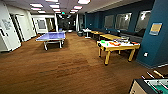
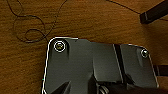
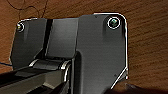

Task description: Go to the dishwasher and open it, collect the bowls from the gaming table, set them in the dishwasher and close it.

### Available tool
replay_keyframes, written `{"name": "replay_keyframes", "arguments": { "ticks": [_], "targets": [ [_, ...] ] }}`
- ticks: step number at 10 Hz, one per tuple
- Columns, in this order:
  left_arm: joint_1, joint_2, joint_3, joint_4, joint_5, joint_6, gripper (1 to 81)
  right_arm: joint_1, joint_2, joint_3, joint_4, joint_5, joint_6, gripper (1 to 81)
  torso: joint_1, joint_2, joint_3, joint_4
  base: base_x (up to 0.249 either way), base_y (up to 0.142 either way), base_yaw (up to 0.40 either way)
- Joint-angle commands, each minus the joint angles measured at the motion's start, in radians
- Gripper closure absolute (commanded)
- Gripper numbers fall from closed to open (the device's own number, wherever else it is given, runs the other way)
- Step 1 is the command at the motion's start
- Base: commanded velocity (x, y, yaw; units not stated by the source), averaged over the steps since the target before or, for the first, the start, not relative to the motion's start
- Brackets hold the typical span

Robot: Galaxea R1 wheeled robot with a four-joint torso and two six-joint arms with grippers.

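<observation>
The gaming table (image 1: 120,47), white-topped on yellow legs, stands ahead to the right beside the dark blue wall. A bright green bowl (image 1: 102,41) sits at its near left end. Orange and red shapes (image 1: 114,43) lie further along the top, too blurred to tell bowls from boxes. The dishwasher is out of view. In the left wrist view my arm's dark plate (image 2: 100,67) hangs over the brown wood floor, as does the plate (image 3: 82,50) in the right wrist view.
A blue table-tennis table (image 1: 51,37) stands at centre left. A table-football table (image 1: 150,86) sits at the near right corner. Yellow-wood tables (image 1: 108,36) line the right wall. A thin cable (image 2: 30,30) loops on the floor near a dark leg (image 2: 153,12). Open wood floor (image 1: 70,67) lies ahead.
</observation>
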Motion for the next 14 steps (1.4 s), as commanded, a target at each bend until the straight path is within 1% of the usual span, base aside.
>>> {"name": "replay_keyframes", "arguments": {
  "ticks": [1, 7, 14],
  "targets": [
    [-0.057, -0.006, 0.002, 0.001, 0.044, 0.0, 1.0, 0.053, -0.01, -0.003, -0.001, -0.052, -0.001, 1.0, 0.0, 0.0, 0.0, 0.0, 0.207, 0.088, 0.0],
    [-0.057, -0.003, 0.002, 0.002, 0.044, 0.0, 1.0, 0.053, -0.01, -0.003, -0.001, -0.05, -0.001, 1.0, 0.0, 0.0, 0.0, 0.0, 0.213, 0.069, 0.0],
    [-0.057, -0.003, 0.002, 0.002, 0.044, 0.0, 1.0, 0.053, -0.013, -0.003, -0.001, -0.05, -0.001, 1.0, 0.0, 0.0, 0.0, 0.0, 0.23, 0.0, 0.0]
  ]
}}
